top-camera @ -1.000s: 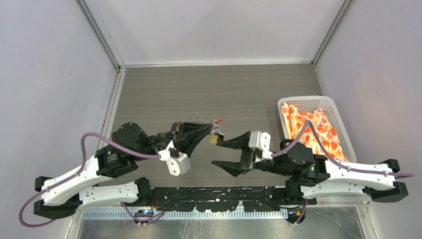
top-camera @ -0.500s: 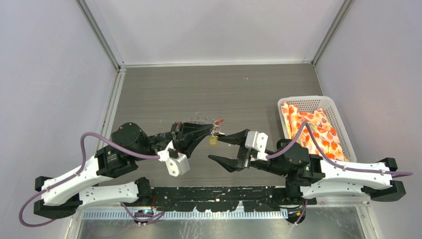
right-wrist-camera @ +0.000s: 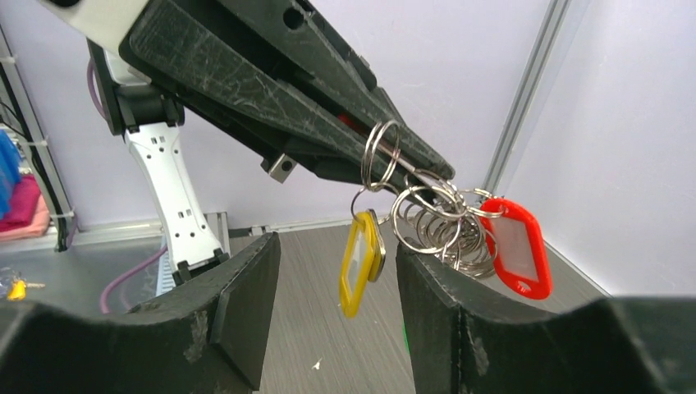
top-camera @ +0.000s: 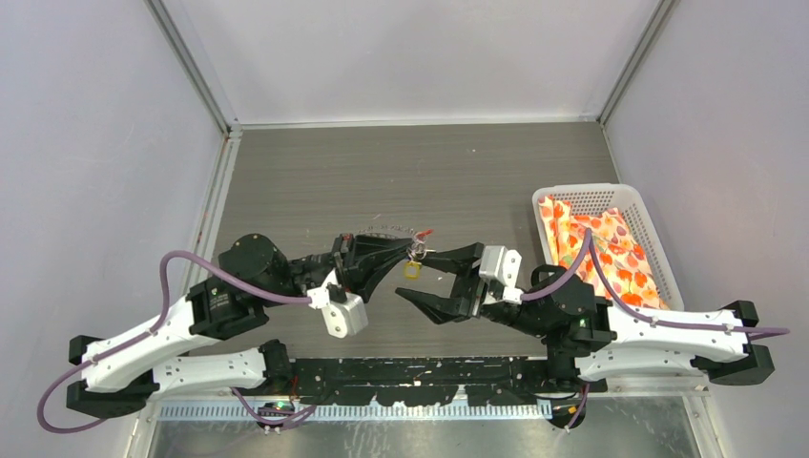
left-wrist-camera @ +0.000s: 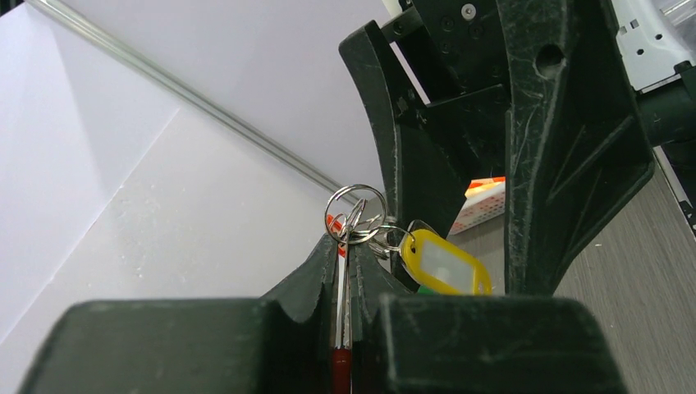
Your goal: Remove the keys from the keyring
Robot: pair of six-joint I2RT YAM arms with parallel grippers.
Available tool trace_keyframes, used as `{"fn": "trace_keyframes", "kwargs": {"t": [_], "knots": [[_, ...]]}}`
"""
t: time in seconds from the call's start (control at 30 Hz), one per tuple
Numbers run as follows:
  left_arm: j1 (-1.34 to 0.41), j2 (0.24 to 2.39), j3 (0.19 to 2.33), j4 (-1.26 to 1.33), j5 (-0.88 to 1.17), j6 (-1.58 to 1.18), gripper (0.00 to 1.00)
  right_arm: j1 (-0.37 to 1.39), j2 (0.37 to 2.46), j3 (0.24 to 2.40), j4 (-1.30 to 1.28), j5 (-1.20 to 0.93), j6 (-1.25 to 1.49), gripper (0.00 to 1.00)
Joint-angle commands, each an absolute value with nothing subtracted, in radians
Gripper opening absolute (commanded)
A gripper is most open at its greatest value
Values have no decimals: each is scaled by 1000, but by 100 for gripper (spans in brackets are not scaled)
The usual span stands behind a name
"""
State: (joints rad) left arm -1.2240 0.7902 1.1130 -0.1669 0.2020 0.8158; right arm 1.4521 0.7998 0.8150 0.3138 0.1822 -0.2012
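The left claw [top-camera: 406, 250] points toward 3 o'clock above the dark worktop [top-camera: 410, 172]. Its fingers are pressed together on the keyring [right-wrist-camera: 423, 220], a bunch of thin metal loops held off the surface at the claw's tip. In the right wrist view a yellow tag [right-wrist-camera: 359, 263] hangs from the loops toward 6 o'clock, and a red tag [right-wrist-camera: 515, 245] dangles at the bunch's 4 o'clock. The right claw [top-camera: 415, 278] reaches in toward 9 o'clock, spread wide and gripping nothing. The yellow tag hangs in the gap between its fingers, apart from both. At the worktop's 3 o'clock edge sits a white basket [top-camera: 584, 188] of orange-patterned packets [top-camera: 611, 256].
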Motion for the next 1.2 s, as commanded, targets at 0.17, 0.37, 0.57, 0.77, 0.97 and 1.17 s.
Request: {"fn": "trace_keyframes", "kwargs": {"t": [0.17,0.37,0.57,0.77,0.97,1.17], "knots": [[-1235,783,1133,-84,207,804,0,1458,809,813,452,212,-147,57],[-1241,782,1124,-76,200,804,0,1457,822,827,455,227,-123,48],[-1242,774,1102,-63,166,821,0,1458,818,857,382,222,-73,24],[-1246,765,1065,-23,111,844,0,1458,810,899,276,228,-14,10],[-1253,747,1023,16,66,871,0,1458,802,958,143,260,50,4],[-1259,731,990,53,52,888,0,1458,810,1049,-35,274,102,1]]}}
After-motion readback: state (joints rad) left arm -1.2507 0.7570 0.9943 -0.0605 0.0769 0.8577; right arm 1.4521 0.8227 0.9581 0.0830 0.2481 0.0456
